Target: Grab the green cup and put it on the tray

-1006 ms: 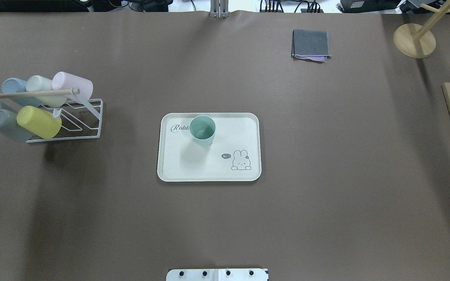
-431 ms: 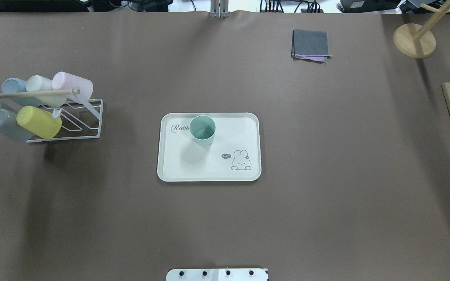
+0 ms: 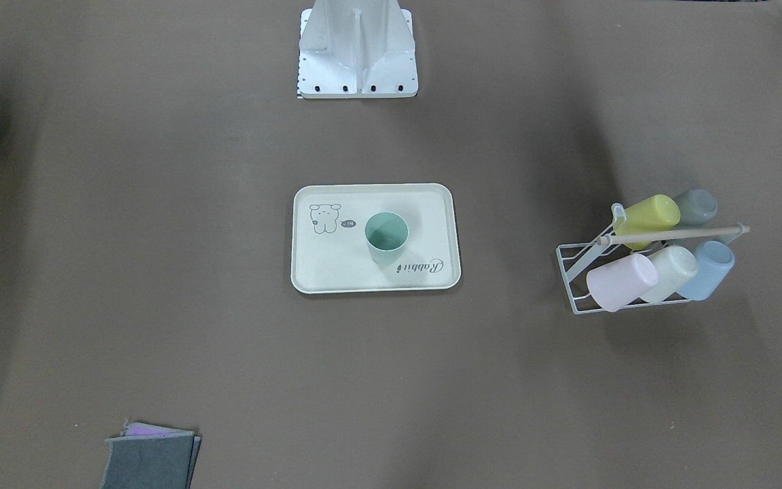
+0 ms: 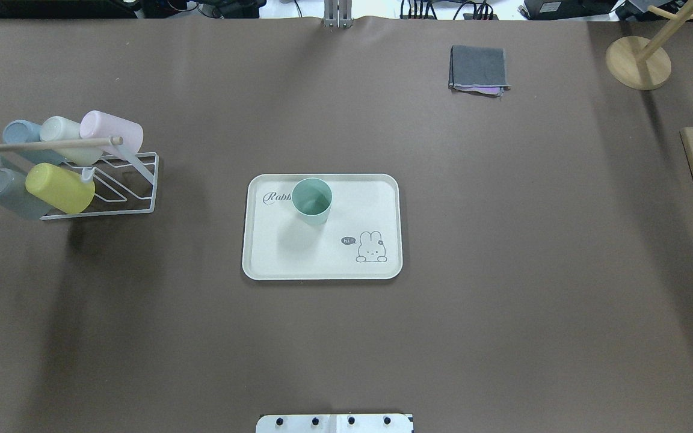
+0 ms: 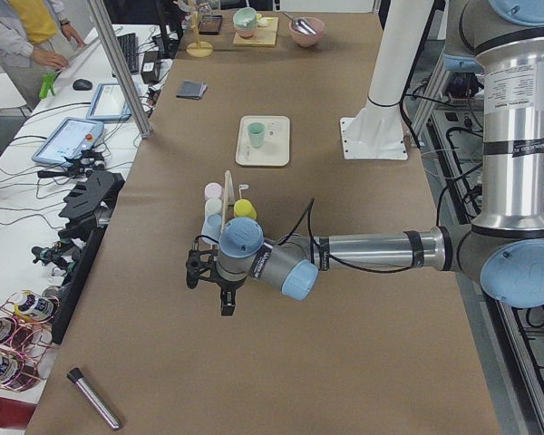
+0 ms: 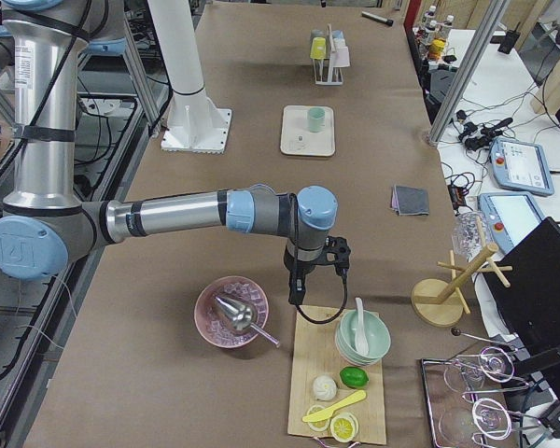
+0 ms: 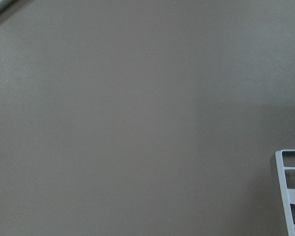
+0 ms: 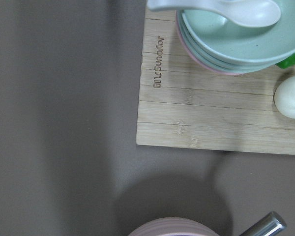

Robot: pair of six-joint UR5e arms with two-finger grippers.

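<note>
Standing upright and mouth-up on the tray (image 4: pixel 322 267), the green cup (image 4: pixel 311 201) sits toward the rim farthest from the robot and covers the tail of the script print. Touching nothing else, with the placement judged as good as done.

Probably light, stiff thin-walled plastic, hollow and empty. Smooth matte wall with a slight taper, so likely to slide in a loose pinch and to tip easily if nudged near the lip. Best taken across the wall a little below the rim, or with one finger inside and one outside the lip. Little squeeze needed, and no sign of fragility.

Left gripper (image 5: pixel 210 283) hanging over bare table (image 4: pixel 503 300) just beside the wire cup rack (image 4: pixel 142 180), well apart from the tray. Right gripper (image 6: pixel 317 280) hanging at the edge of the bamboo board (image 6: pixel 341 373), at the other end. Both wide open, with nothing held.
</note>
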